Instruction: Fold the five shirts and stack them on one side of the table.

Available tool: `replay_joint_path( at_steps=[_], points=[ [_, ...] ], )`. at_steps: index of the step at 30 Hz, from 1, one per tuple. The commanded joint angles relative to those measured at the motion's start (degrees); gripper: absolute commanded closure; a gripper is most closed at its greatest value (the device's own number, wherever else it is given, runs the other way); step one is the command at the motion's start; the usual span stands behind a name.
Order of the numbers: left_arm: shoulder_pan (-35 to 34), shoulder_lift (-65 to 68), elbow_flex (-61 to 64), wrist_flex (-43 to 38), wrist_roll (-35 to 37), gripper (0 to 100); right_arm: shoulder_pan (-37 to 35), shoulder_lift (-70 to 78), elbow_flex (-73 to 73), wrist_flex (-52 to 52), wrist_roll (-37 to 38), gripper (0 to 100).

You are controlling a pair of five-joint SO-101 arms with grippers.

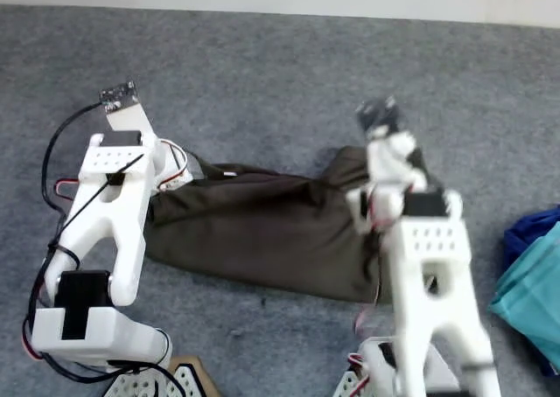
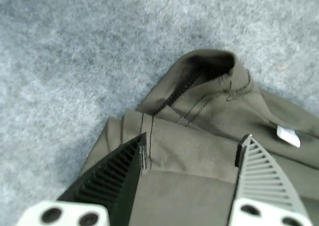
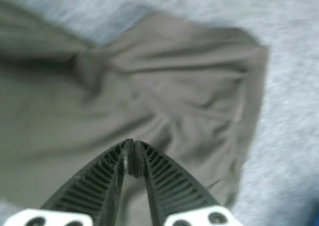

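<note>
1. Shows one dark olive shirt (image 1: 262, 231) lying rumpled and stretched sideways on the grey carpet-like surface (image 1: 262, 65), between the two arms. Looks bunched rather than neatly folded.
2. Places the left gripper (image 2: 194, 141) just above the collar (image 2: 209, 64) end of the shirt. Has its fingers (image 2: 114, 176) spread wide apart, with cloth beneath the gap, gripping nothing. Seems set there to close on the cloth just below the collar, judging by the task.
3. Places the right gripper (image 3: 132, 146) over the opposite end of the shirt. Has its fingers (image 3: 164, 181) pressed together at the tips, raised well above the cloth. Cannot tell whether a pinch of cloth is caught between them.
4. Suggests a reason for this layout: with one arm at each end, allows the shirt to be drawn straight and laid over itself, which a single grip on limp cloth would likely not manage.
5. Keeps a teal shirt (image 1: 534, 283) and a blue shirt (image 1: 529, 226) bunched at the edge of view on the right arm's side, well apart from the olive one. Probably marks either the waiting pile or the stacking side; cannot tell which, nor whether these are folded.
6. Reveals a small white tag (image 2: 288, 135) sewn near the collar, its print too small to read. Offers no other legible writing or brand marks.
</note>
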State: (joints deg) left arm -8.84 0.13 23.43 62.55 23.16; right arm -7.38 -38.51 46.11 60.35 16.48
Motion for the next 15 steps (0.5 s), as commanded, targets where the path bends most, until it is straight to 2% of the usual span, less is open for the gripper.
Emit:
replay_joint_path(
  at_steps=[1,5,8,11,15],
  points=[
    [0.13,-0.57,-4.53,3.34,-0.44,70,-3.21,-9.45,9.89,-4.44,-3.16,98.6],
    [-0.31,-0.57,-7.52,11.08,-2.81,70,-3.47,-12.88,19.65,-10.59,-4.31,98.6],
    [0.13,-1.36,-4.18,15.21,-5.98,70,-3.21,-14.64,24.22,-13.32,-6.51,99.0],
    [0.13,-7.25,4.53,12.84,-6.15,71,-3.21,-16.13,25.63,-13.93,-6.51,99.0],
    [0.04,-22.81,16.92,9.58,-6.15,71,-3.12,-16.48,26.07,-16.13,-6.42,99.0]
  ],
)
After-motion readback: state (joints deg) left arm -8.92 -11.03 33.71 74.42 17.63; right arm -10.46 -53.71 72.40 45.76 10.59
